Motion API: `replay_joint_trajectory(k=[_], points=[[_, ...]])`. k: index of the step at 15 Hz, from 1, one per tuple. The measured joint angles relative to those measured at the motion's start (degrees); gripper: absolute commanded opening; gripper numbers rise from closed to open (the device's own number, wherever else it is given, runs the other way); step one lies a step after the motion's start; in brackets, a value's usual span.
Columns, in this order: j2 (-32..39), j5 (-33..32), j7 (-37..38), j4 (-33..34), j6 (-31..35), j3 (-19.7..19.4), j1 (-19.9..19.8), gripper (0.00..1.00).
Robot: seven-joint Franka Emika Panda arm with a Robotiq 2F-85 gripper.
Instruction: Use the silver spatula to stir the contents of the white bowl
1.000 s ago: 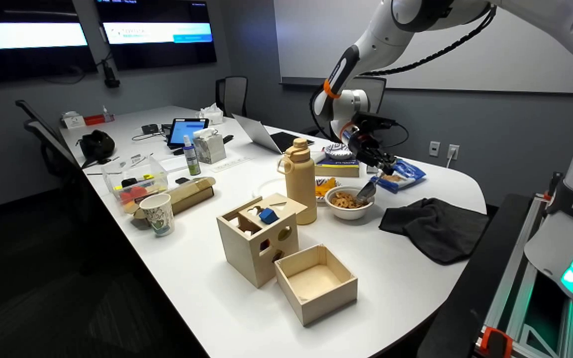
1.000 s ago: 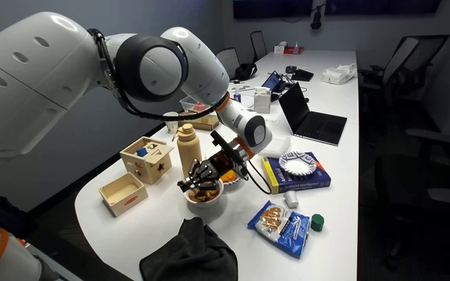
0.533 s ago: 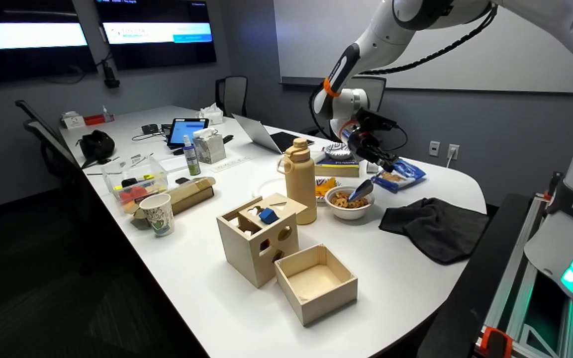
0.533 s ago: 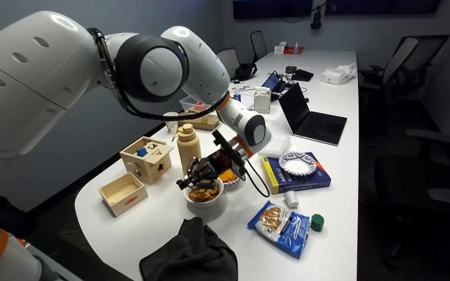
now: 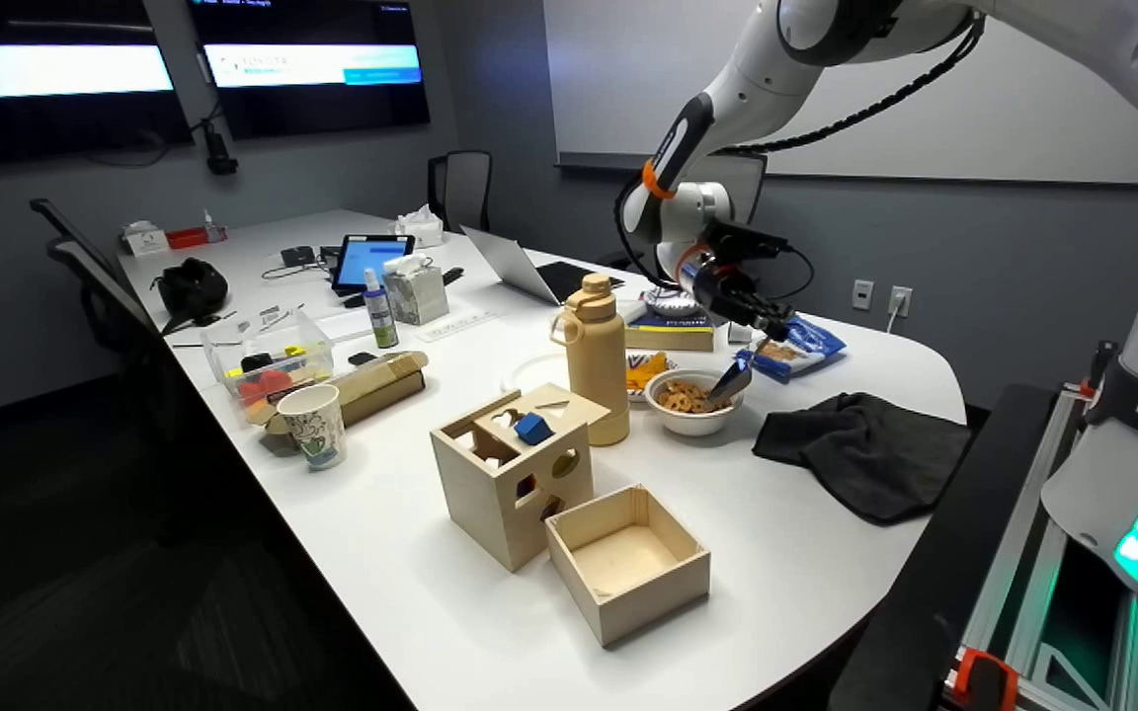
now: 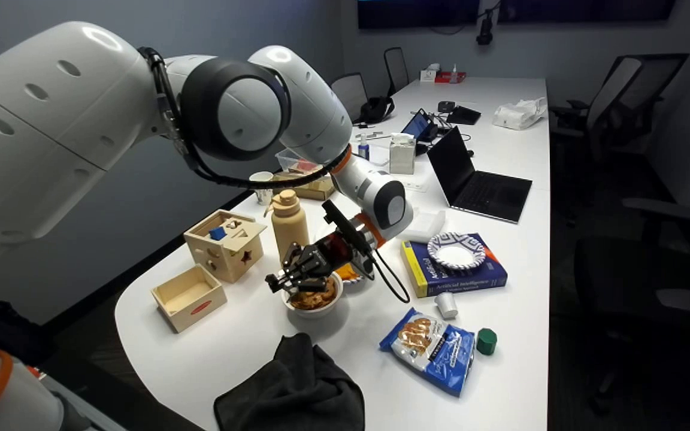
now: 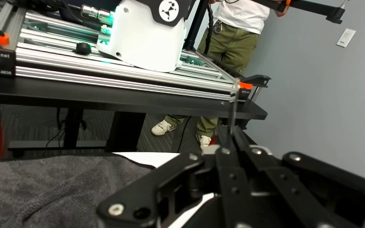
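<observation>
**Spatula [image 5: 731,379] tipped into bowl [image 5: 691,425], gripper [image 7: 230,136] pinched on its handle [image 7: 233,109]**

So the blade really shows only in an exterior view: it's tilted, low end inside the bowl on the right, down by the brown bits [image 5: 681,397]. Can't tell if it's in them or just over them. Left to right there: tan bottle [image 5: 597,365], bowl, gray cloth [image 5: 860,454], all on the table [image 5: 757,553]. In an exterior view the gripper gets in the way, covering the back rim of the bowl [image 6: 315,313], so the spatula's hard to pick out.

Wrist view, left to right: cloth, robot base [image 7: 144,44], a person [image 7: 234,38] in green pants that only this view has, then the jaws up close, drawn together with the thin handle poking out between them.

Other stuff in an exterior view, left to right: clear bin [image 5: 233,346], paper cup [image 5: 312,425], shape box [image 5: 475,499] with a blue block [image 5: 533,429] on top, wood tray [image 5: 656,599] just beside it. Bottle and bowl partly block some orange snacks [image 5: 645,371].

Right of the bowl in an exterior view: blue bag [image 6: 432,350], little white cup [image 6: 446,305], book [image 6: 486,272] with a plate [image 6: 456,256] on it, green block [image 6: 486,341]. That block only shows there.
</observation>
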Motion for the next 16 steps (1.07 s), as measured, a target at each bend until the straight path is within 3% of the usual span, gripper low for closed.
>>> replay_joint_trajectory(k=[10,16], points=[[0.0,0.4,13.1,0.6,0.0,-3.1,1.1,0.01],[0.0,0.8,11.3,0.7,2.0,-2.4,1.0,0.01]])
